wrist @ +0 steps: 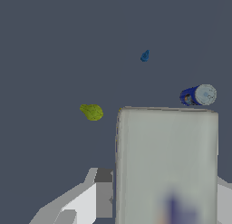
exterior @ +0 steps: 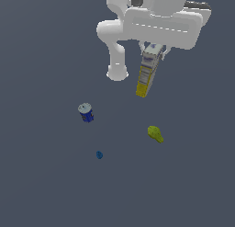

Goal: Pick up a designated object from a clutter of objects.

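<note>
Overhead, jaws clamped on the carton [exterior: 148, 72], its top showing between the fingers.

I count four things in all. I see one long carton [exterior: 147, 74], white with a yellow end. I see one blue can [exterior: 86, 113] with a grey top. I see one yellow-green lump [exterior: 155, 133] shaped a bit like a pear. I see one tiny blue drop-shaped thing. I count one robot arm [exterior: 151, 19], all white.
</note>
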Tool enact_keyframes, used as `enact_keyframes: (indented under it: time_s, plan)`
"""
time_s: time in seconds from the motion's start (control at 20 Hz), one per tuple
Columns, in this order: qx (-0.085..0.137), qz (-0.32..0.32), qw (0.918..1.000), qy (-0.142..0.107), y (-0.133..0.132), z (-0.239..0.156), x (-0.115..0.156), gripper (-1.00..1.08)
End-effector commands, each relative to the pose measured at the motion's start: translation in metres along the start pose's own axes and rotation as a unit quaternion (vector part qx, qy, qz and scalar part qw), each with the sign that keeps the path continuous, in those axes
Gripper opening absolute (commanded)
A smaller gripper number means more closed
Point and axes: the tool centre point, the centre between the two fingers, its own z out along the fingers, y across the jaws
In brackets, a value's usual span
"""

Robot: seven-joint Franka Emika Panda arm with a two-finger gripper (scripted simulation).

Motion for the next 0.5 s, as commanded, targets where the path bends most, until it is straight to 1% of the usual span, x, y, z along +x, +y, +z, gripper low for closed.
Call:
enact_keyframes:
  time_s: [0.0,0.2,0.45]
  plan:
    - [0.000,0.000,1.0000,0.000,0.0028,-0.0100,-0.0074,-1.00]
    - [0.000,0.000,1.0000,0.000,0.0045,-0.0185,-0.0130,-1.00]
    - [0.000,0.000,1.0000,-0.001,0.0037,-0.0185,-0.0119,-1.00]
